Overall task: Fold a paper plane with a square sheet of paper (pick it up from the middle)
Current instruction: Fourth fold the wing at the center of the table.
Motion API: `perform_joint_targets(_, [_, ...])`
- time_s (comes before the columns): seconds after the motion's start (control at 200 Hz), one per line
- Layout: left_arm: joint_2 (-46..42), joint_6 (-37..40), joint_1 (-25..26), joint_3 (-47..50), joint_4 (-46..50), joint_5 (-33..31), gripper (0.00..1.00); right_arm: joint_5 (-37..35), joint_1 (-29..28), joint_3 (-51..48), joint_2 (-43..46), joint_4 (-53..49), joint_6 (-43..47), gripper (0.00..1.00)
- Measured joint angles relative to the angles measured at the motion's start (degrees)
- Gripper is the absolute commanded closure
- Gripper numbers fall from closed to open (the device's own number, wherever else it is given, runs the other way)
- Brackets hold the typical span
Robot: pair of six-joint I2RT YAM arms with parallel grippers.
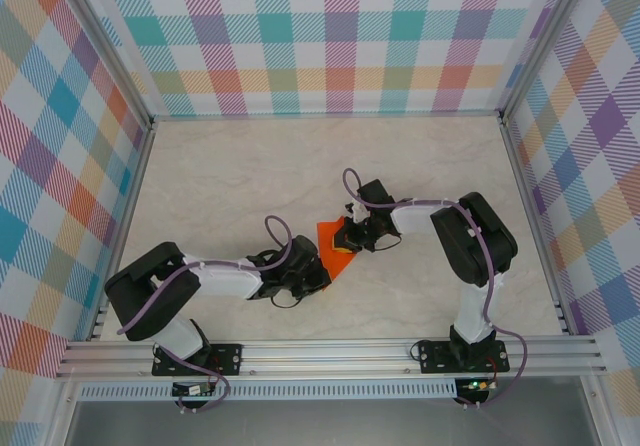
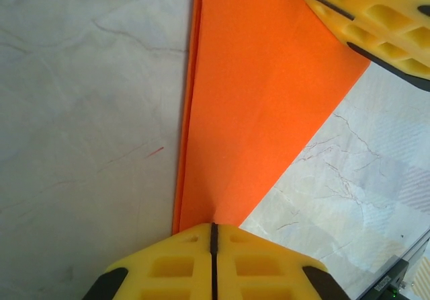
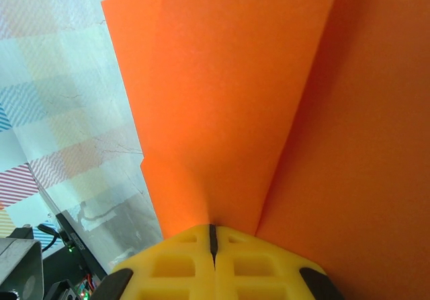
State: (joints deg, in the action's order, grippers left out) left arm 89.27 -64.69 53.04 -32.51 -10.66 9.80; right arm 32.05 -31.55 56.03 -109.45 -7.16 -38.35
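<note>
Closest to the left wrist lens, our left tool [image 2: 213, 227] has its two yellow fingers [image 2: 168, 270] pressed together on the narrow end of the orange paper [image 2: 259, 91]. The paper runs away from the pinch as a folded wedge with a long crease down its left side, over the pale marbled worktop [image 2: 80, 111]. At the far corner of that wedge we see yellow fingers [image 2: 376, 24] of the other arm on the paper's edge. On the right wrist view, our right tool [image 3: 213, 227] is likewise clamped on the paper [image 3: 228, 111], whose layers rise from the seam between the fingers in two panels split by a fold. From above, both arm bases sit at the near rail [image 1: 330, 351]. Our left arm [image 1: 180, 281] reaches to the right and our right arm [image 1: 470, 241] bends back to the left, so the left tool [image 1: 318, 276] and right tool [image 1: 350, 234] meet at the paper [image 1: 333, 246] near the middle of the worktop [image 1: 230, 176]. Checked walls [image 1: 330, 36] in pastel colours stand around the far and side edges.
</note>
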Motion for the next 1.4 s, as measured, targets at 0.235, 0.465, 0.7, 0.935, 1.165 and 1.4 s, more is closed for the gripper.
perform_joint_targets(0.235, [-4.04,-1.38,0.68,3.23,0.85,-0.44,0.97,0.48,0.0,0.13,-0.24,0.0,-0.02,1.0])
perform_joint_targets(0.465, [-9.4,-0.61,1.2,4.2,9.25,-0.44,0.97,0.0,-0.07,-0.76,0.39,0.83,-0.76,1.0])
perform_joint_targets(0.7, [-15.78,2.03,1.18,3.23,11.28,-2.14,0.95,-4.68,-1.09,-5.11,4.26,4.22,-6.58,1.0])
perform_joint_targets(0.935, [-12.24,2.84,1.18,1.07,6.21,-2.99,0.98,-8.37,-2.12,-5.81,6.32,2.93,-9.92,1.0])
perform_joint_targets(1.165, [-8.76,3.02,0.87,0.74,5.7,-5.42,0.98,-8.87,-2.23,-5.66,6.54,1.95,-10.36,1.0])
perform_joint_targets(1.4, [-4.7,3.04,0.81,-0.02,4.28,-5.2,1.0,-8.87,-2.23,-5.57,6.54,1.9,-10.34,1.0])
